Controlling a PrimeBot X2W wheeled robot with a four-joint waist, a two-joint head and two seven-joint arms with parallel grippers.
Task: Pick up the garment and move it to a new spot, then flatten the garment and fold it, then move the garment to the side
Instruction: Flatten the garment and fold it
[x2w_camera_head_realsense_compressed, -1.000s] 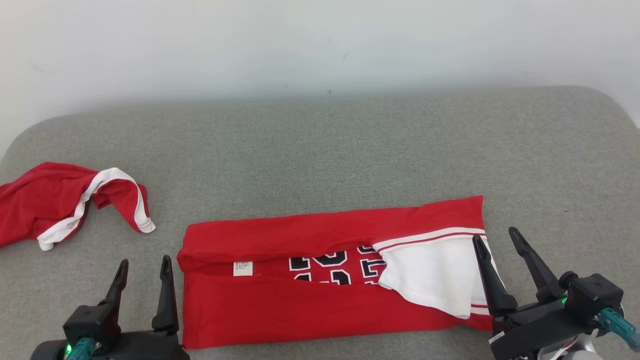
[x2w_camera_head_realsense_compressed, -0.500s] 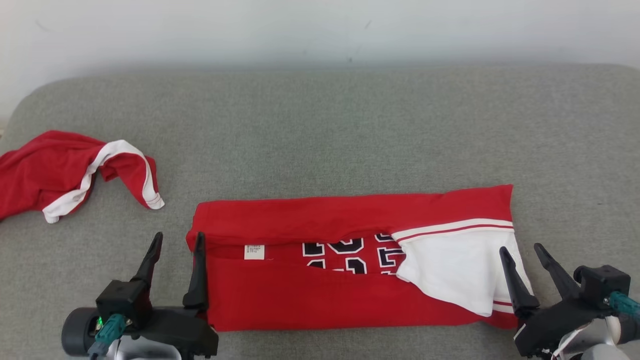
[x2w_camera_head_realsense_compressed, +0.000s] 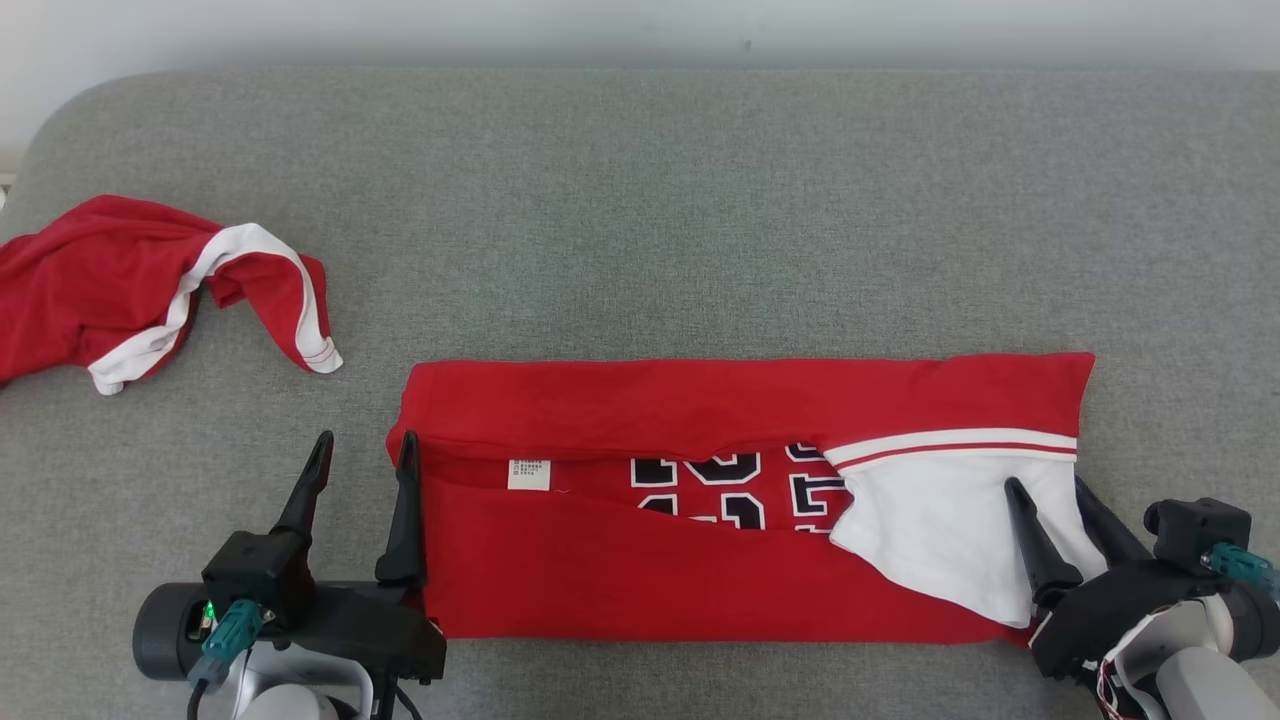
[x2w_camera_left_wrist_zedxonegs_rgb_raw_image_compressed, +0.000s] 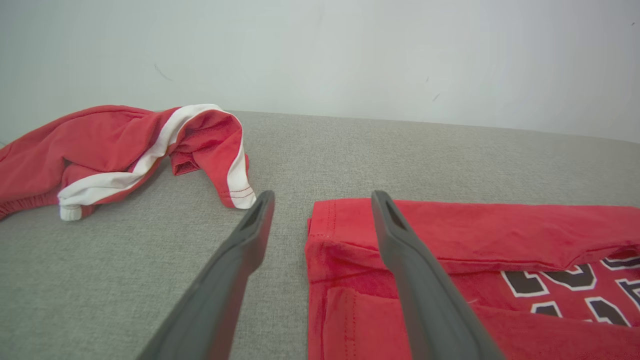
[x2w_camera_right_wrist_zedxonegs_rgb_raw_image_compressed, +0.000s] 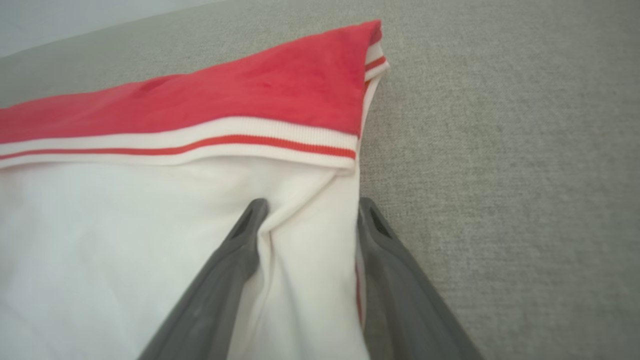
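Observation:
The garment (x2w_camera_head_realsense_compressed: 700, 410), red with black-and-white numbers and a white sleeve, lies folded in a long band on the grey cushion (x2w_camera_head_realsense_compressed: 640, 200). My left gripper (x2w_camera_head_realsense_compressed: 366, 440) stands open at its left end. One finger is over the red edge and the other over bare cushion, as the left wrist view shows for the gripper (x2w_camera_left_wrist_zedxonegs_rgb_raw_image_compressed: 324, 196) and garment (x2w_camera_left_wrist_zedxonegs_rgb_raw_image_compressed: 475, 225). My right gripper (x2w_camera_head_realsense_compressed: 1046, 486) is open astride the white right edge. In the right wrist view the gripper (x2w_camera_right_wrist_zedxonegs_rgb_raw_image_compressed: 312, 202) has a ridge of white cloth of the garment (x2w_camera_right_wrist_zedxonegs_rgb_raw_image_compressed: 250, 85) bunched between its fingers.
A second red garment with white stripes (x2w_camera_head_realsense_compressed: 110, 270) lies crumpled at the cushion's far left, also seen as a red heap (x2w_camera_left_wrist_zedxonegs_rgb_raw_image_compressed: 100, 140) in the left wrist view. A pale wall (x2w_camera_left_wrist_zedxonegs_rgb_raw_image_compressed: 320, 50) rises behind the cushion. Bare cushion stretches beyond the folded band.
The head camera has tilted down, shifting the whole picture. My left gripper has come right to the garment's left edge. My right gripper has settled onto the white edge, its fingers slightly closer together.

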